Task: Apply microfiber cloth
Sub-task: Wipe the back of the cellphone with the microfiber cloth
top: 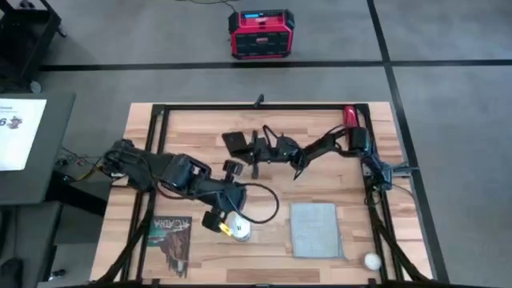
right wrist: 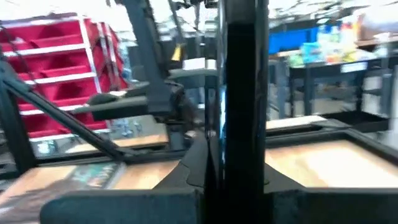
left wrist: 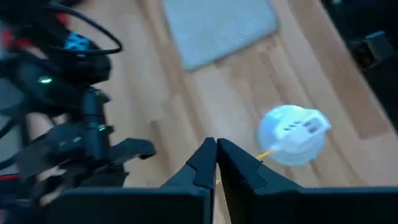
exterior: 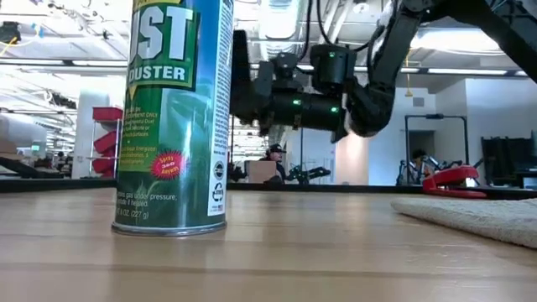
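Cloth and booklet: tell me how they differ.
The cloth is pale grey and plain; the booklet is dark and printed. The cloth lies right of the can, the booklet left of it. Both lie flat on the table.

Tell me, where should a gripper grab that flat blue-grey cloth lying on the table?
Probably at a corner or edge, coming straight down. The microfiber cloth lies spread flat on the wooden table, so only a pinched-up fold of its edge offers anything to grip.
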{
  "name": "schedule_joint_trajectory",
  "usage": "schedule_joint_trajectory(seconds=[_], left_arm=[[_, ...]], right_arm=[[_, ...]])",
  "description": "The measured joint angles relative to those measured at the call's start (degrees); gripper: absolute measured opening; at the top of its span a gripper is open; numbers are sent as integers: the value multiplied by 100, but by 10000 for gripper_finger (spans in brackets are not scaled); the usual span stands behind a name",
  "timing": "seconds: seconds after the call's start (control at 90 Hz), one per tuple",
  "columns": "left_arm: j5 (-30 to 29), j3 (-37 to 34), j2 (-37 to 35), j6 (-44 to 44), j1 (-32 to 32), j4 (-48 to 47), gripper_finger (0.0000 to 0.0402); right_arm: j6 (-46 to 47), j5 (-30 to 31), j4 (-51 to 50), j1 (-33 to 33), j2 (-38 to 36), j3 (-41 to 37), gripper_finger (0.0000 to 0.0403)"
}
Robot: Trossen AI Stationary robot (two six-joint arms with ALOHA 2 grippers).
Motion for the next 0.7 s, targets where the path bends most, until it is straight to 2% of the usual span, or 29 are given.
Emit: schedule_joint_trajectory(seconds=[0.178,0.4,0.478,0.611,0.7], left_arm=[[51,-201,-44,169,311,148,0],[128,-1233,-36,809,995,1089,0],[566,-1570,-36,1156,1240,1845,0],[1735,-2101,-36,1746,1617,3445,0],[2075,-2395,-36,1980,1828,4288,0]], right_arm=[[-11,180,670,-463,-799,-1254,10],[-318,608,860,-638,-1840,-2904,10],[-338,794,900,-636,-2149,-3364,10],[-415,1137,898,-557,-2609,-3993,10],[-413,1362,894,-531,-2839,-4306,10]])
